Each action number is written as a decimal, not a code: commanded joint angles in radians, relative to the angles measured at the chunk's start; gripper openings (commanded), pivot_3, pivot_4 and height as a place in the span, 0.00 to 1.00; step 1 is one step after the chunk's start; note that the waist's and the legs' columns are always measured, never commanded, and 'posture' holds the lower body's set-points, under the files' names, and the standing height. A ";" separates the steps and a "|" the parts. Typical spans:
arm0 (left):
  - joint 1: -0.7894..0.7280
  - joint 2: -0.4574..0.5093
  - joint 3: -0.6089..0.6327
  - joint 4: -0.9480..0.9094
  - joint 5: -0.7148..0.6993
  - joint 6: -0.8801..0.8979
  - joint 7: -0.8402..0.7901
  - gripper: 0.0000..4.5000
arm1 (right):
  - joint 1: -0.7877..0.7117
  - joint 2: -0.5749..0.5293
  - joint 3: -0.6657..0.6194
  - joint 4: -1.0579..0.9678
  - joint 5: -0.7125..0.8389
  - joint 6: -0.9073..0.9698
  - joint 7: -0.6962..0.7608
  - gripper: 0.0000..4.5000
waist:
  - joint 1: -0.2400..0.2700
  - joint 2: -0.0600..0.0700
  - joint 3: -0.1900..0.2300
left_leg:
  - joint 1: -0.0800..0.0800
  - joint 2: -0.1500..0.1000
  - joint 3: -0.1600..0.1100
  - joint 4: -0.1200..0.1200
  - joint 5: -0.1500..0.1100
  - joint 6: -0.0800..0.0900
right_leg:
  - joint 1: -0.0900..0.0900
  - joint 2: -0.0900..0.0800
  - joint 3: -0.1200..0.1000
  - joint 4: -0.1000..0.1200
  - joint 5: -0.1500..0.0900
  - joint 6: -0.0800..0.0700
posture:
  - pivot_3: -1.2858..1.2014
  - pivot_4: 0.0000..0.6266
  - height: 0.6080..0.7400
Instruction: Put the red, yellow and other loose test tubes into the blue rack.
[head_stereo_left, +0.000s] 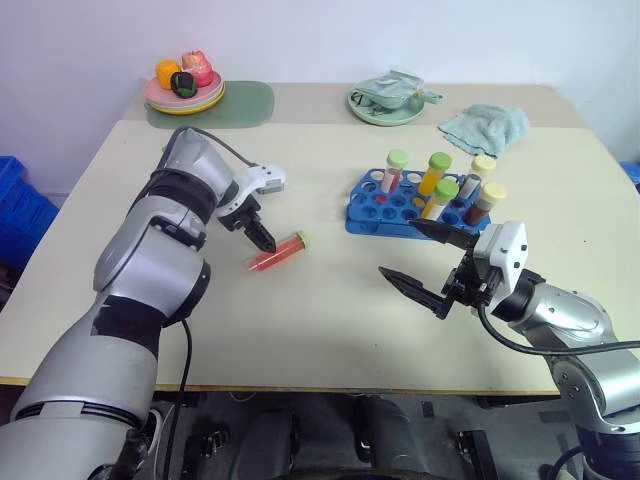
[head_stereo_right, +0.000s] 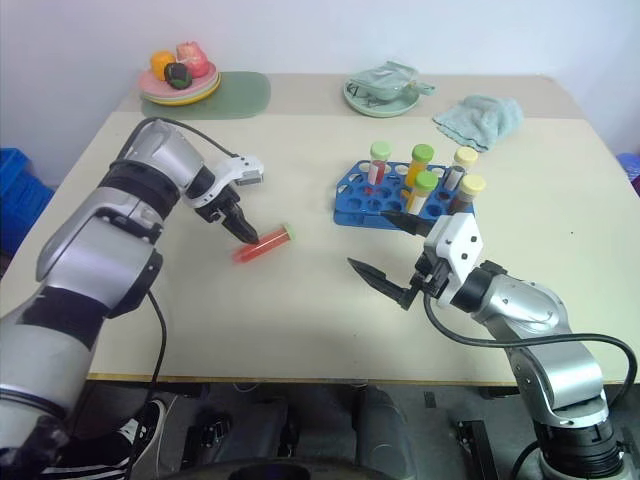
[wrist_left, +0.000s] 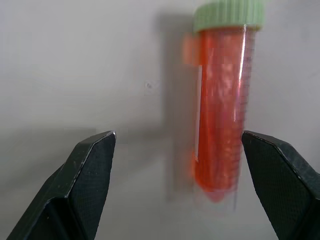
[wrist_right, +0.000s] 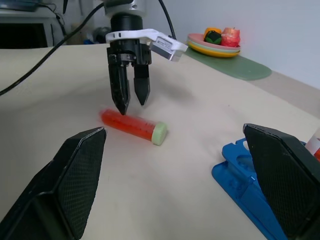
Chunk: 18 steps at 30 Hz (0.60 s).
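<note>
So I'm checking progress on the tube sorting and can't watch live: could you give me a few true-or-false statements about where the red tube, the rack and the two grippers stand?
1. The red tube lies on its side on the table. True.
2. The left gripper is clamped on the red tube. False: its fingers are open, poised just above the tube's bottom end.
3. The blue rack already holds five capped tubes. True.
4. The right gripper carries a yellow tube. False: it is open and empty, near the rack.
5. The red tube's green cap points away from the rack. False: it points toward it.
</note>
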 joint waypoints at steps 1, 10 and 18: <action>-0.044 -0.012 -0.006 0.015 0.043 -0.025 0.021 0.91 | -0.006 0.006 -0.006 -0.018 0.005 -0.012 0.001 1.00 | -0.002 0.000 0.000 | 0.000 0.000 0.000 0.000 0.000 0.000 | 0.000 0.000 0.000 0.000 0.000 0.000 | 0.52 0.24 1.00; -0.073 -0.082 -0.014 0.037 0.099 -0.045 -0.012 0.91 | -0.021 0.009 -0.006 -0.003 0.006 -0.016 0.006 1.00 | 0.000 0.000 0.000 | 0.000 0.000 0.000 0.000 0.000 0.000 | -0.001 0.000 0.000 0.000 0.000 0.000 | 0.52 0.24 1.00; -0.106 -0.133 -0.022 0.033 0.125 0.019 -0.096 0.91 | -0.026 0.016 -0.003 0.015 -0.007 -0.029 0.014 1.00 | -0.002 0.000 0.000 | -0.002 0.000 0.000 0.000 0.000 0.000 | -0.002 0.000 0.000 0.000 0.000 0.000 | 0.52 0.24 1.00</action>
